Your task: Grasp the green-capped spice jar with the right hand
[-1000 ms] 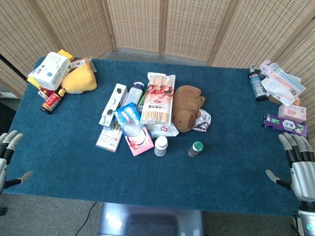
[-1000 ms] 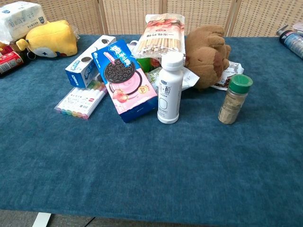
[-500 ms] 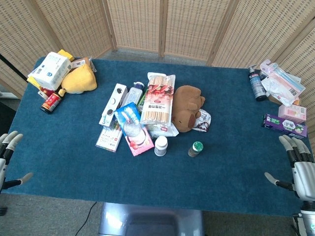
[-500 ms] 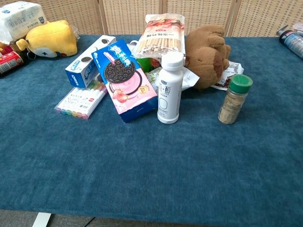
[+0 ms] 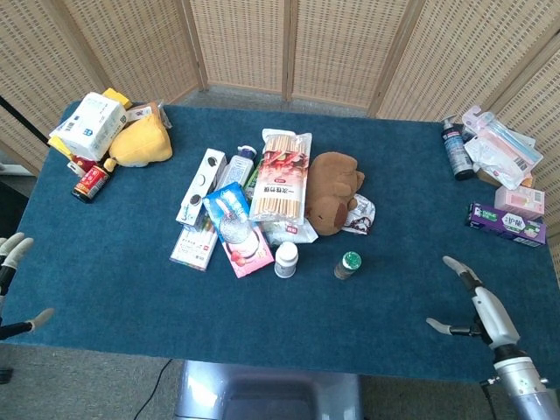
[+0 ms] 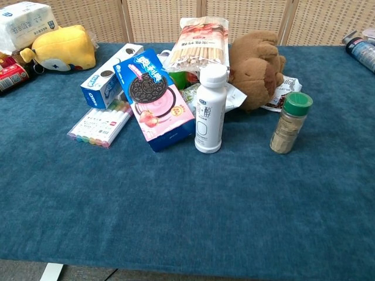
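Left hand [image 5: 10, 280]: mostly cut off by head view's left edge; only fingertips show. Absent from chest view, as is right hand [image 5: 479, 308]. Tissue pack [image 6: 22, 17], red-labelled bottle [image 6: 12, 75] clipped at chest view's far left; dark bottle [image 6: 362, 50] clipped far right. Labels on purple box [image 5: 506, 223] too small to read.

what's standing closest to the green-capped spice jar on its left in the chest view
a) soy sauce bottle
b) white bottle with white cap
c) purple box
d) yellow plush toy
b: the white bottle stands upright just left of the green-capped spice jar, with bare blue table between them; the robot hand on the right is far off, near the table edge.
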### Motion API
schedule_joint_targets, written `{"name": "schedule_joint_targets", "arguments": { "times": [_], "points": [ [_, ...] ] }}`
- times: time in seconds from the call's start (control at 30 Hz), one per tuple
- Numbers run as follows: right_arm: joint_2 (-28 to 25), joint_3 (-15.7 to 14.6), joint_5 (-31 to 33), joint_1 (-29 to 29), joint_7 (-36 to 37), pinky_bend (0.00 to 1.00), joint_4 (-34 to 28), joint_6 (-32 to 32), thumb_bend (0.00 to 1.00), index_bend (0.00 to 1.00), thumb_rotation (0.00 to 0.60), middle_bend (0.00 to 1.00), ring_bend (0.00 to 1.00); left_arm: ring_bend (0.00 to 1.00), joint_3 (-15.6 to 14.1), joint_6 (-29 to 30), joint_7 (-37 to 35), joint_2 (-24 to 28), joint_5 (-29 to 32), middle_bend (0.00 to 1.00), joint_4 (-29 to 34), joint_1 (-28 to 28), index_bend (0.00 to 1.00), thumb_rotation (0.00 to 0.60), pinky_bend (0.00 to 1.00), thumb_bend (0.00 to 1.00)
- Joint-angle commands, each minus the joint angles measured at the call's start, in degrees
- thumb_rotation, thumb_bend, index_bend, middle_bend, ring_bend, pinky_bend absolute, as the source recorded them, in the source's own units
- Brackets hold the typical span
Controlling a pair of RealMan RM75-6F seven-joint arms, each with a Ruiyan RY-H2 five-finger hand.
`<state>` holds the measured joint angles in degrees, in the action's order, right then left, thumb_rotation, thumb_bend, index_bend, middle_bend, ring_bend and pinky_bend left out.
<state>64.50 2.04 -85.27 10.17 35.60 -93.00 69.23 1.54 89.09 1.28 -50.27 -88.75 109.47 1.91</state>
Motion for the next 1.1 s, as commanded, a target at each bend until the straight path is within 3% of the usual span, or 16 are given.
{"name": "schedule_joint_targets", "arguments": {
  "times": [0.03,0.5,1.1],
  "points": [
    [1.65,0.90,1.43,1.73,-0.54,0.00,0.21,-1.84,0.00,0.00,0.600,0.00,0.00,0.00,0.08,0.12,-0.26,0.27,0.21,0.00,0.21,-0.11,0.08,0.600,0.00,0.00],
    [9.75,4.88,8.23,7.24,-7.32,0.00,-1.51,-7.44,0.00,0.00,0.600,0.00,0.00,0.00,-0.38,0.36,0.43,0.42,-0.99,0.00,0.78,-0.36,0.08,0.600,0.00,0.00],
    [20.72,7.51,11.11,10.30,-6.49,0.00,4.53,-8.63,0.00,0.00,0.600,0.00,0.00,0.00,-0.04,0.44,0.14,0.62,0.19,0.00,0.62,-0.58,0.08,0.600,0.00,0.00]
  ]
}}
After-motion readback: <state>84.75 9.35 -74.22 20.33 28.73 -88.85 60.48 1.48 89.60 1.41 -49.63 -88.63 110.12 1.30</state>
